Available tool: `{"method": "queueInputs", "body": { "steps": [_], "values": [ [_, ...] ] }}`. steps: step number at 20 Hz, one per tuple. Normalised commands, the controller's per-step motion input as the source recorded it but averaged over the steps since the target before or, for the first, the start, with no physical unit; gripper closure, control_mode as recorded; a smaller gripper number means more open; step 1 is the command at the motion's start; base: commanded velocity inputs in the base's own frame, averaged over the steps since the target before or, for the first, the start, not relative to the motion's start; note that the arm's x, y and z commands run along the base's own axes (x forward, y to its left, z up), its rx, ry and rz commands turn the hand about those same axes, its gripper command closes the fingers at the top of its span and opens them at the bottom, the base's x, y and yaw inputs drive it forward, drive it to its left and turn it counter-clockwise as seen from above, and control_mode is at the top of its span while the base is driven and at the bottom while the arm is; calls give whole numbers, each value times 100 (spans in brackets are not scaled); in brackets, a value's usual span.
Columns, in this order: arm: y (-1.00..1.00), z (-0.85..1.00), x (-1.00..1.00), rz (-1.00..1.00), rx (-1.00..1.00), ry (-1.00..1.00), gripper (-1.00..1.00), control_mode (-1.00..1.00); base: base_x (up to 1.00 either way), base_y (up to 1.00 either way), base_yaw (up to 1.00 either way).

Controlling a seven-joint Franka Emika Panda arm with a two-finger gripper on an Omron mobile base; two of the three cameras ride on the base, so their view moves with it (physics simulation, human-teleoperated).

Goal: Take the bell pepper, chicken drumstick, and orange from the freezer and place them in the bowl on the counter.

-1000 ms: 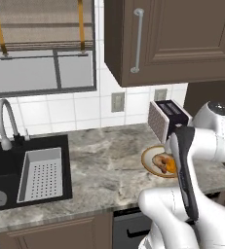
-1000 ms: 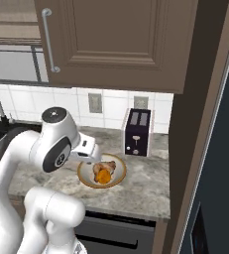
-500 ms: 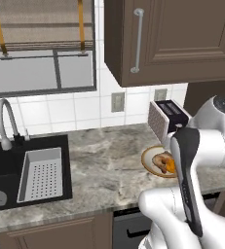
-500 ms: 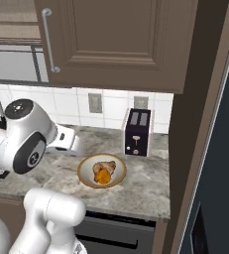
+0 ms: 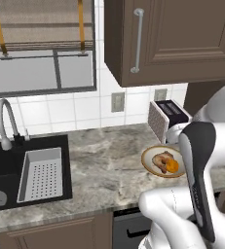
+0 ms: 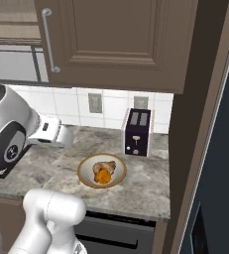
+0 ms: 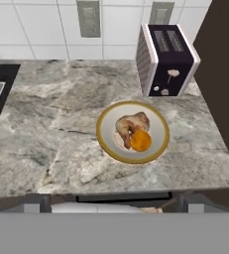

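Worktop (image 7: 46, 144) of marbled grey and beige stone runs across the hand view, its near edge over dark cabinets and a black dishwasher front (image 6: 113, 230). Near the middle of that stone sits the bowl (image 7: 105, 130), shallow and beige with a tan-gold rim. Inside it lie 2 things that touch: the chicken drumstick (image 7: 130, 124) toward the far side and the orange (image 7: 141, 140) on the near right of it. From the right base view the same bowl (image 6: 85, 171) shows the drumstick (image 6: 103, 167) above the orange (image 6: 102, 176). The gripper is released, its jaws spread wide and holding nothing; its tips are hard to make out at the bottom of the hand view. Just beyond the bowl, to the right, stands a dark toaster (image 7: 168, 59) with 2 slots, against the white tiled wall. Far left lies a black sink (image 5: 2, 165) with a grey basket (image 5: 41, 174) in it and a curved tap (image 5: 4, 121) behind. At the far right rises the dark slate freezer (image 6: 217, 149).
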Motion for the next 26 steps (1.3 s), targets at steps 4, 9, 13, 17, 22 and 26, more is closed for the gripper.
{"method": "queueInputs", "body": {
  "steps": [4,9,13,17,22,26],
  "values": [
    [1,48,-33,0,0,0,-100,-100,0,0,0],
    [0,20,-27,0,0,0,-100,-100,0,0,0],
    [6,16,-15,0,0,0,-100,-100,0,0,0],
    [1,16,-7,0,0,0,-100,-100,0,0,0],
    [0,5,-1,0,0,0,-100,-100,0,0,0],
    [1,0,-3,0,0,0,-100,-100,0,0,0]
  ]
}}
